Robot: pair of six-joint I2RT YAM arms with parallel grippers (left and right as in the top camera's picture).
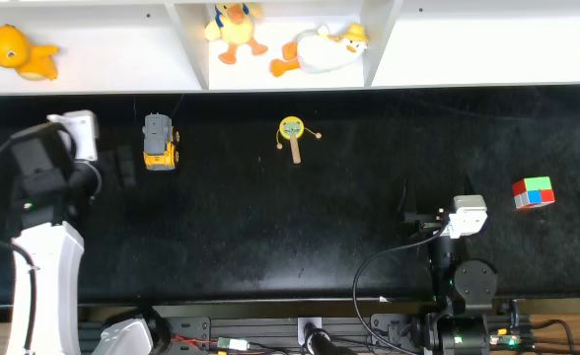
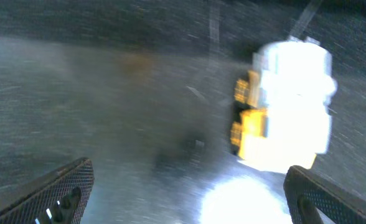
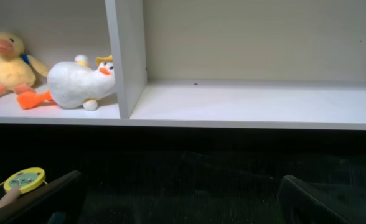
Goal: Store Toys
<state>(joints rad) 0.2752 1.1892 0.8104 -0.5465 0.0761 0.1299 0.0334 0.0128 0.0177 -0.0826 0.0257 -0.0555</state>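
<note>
A yellow and grey toy truck (image 1: pixel 159 141) stands on the black table, left of the middle. My left gripper (image 1: pixel 124 167) is just to its left, open and holding nothing; in the left wrist view the truck (image 2: pixel 276 106) lies ahead of the spread fingers (image 2: pixel 58 193). A rattle drum (image 1: pixel 293 133) lies near the table's centre and a colour cube (image 1: pixel 533 192) at the far right. My right gripper (image 3: pixel 183 208) is well above the table, open, facing the shelf, with the rattle drum (image 3: pixel 21 182) beside one finger.
A white shelf (image 1: pixel 290 79) runs along the back. Its left bay holds a yellow duck (image 1: pixel 21 51), and its middle bay a yellow plush duck (image 1: pixel 236 28) and a white goose (image 1: pixel 320 49). The right bay (image 3: pixel 258 102) is bare.
</note>
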